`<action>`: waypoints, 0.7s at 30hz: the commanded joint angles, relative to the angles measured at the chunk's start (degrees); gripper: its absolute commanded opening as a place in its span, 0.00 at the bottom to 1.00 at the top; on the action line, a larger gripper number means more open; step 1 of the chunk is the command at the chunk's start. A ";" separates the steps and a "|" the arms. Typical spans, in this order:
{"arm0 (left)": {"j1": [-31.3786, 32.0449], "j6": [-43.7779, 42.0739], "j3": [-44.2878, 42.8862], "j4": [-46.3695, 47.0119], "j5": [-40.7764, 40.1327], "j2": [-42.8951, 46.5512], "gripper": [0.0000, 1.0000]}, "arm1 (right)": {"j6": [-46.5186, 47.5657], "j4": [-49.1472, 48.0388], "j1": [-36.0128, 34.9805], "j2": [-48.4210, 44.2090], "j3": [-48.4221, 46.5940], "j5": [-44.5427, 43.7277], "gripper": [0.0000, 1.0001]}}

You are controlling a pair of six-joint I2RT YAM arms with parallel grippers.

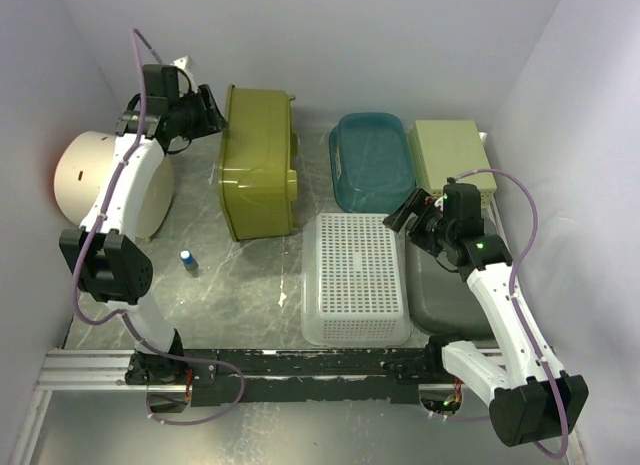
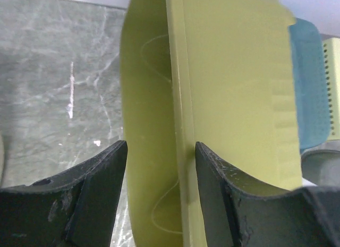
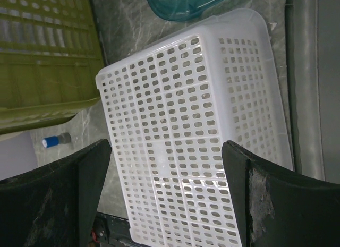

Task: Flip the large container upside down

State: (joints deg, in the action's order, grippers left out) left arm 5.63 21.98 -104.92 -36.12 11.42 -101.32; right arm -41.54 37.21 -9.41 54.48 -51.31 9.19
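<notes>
The large olive-green container (image 1: 258,170) lies at the back left of the table with a broad smooth face turned up. My left gripper (image 1: 212,113) is at its far left edge. In the left wrist view the fingers (image 2: 101,178) stand apart on either side of the container's edge ridge (image 2: 179,125), so the left gripper (image 2: 161,172) is open and not clamped on it. My right gripper (image 1: 405,217) hovers open over the white perforated basket (image 1: 355,275), which fills the space between its fingertips (image 3: 167,167). A latticed olive wall (image 3: 48,50) shows at the top left of the right wrist view.
A white round drum (image 1: 100,180) lies by the left wall. A teal tub (image 1: 372,160) and a pale green basket (image 1: 450,155) sit at the back right. A grey tub (image 1: 450,300) lies under the right arm. A small blue-capped bottle (image 1: 187,258) stands left of centre.
</notes>
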 commanded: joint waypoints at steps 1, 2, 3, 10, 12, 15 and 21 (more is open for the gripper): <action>5.13 -6.03 -3.21 -4.52 -11.02 4.52 0.64 | -0.52 -2.96 -0.80 0.86 0.66 1.53 0.86; 5.74 -6.11 -3.17 -4.74 -11.13 4.84 0.64 | -0.74 -3.48 -1.04 1.22 0.64 1.64 0.86; 6.27 -6.18 -3.18 -5.07 -11.37 4.95 0.64 | -0.92 -3.91 -1.33 1.78 0.60 1.64 0.86; 8.87 -7.33 -2.66 -7.54 -12.64 5.25 0.64 | -2.52 -6.20 -5.45 4.23 -0.57 0.23 0.86; 10.01 -7.50 -2.65 -8.03 -12.93 5.59 0.64 | -2.73 -6.20 -6.54 4.72 -1.20 -0.52 0.86; 11.32 -7.23 -2.09 -8.45 -12.97 6.18 0.64 | -2.99 -6.34 -7.56 4.89 -1.07 -1.24 0.86; 12.72 -5.48 1.90 -5.87 -9.47 5.05 0.61 | -3.46 -6.99 -8.27 5.42 -0.26 -1.27 0.86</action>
State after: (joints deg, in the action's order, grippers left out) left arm 17.54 15.73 -105.01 -43.11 -0.12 -96.53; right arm -44.38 32.08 -16.97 59.64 -51.33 9.15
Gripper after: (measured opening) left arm 0.628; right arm 0.860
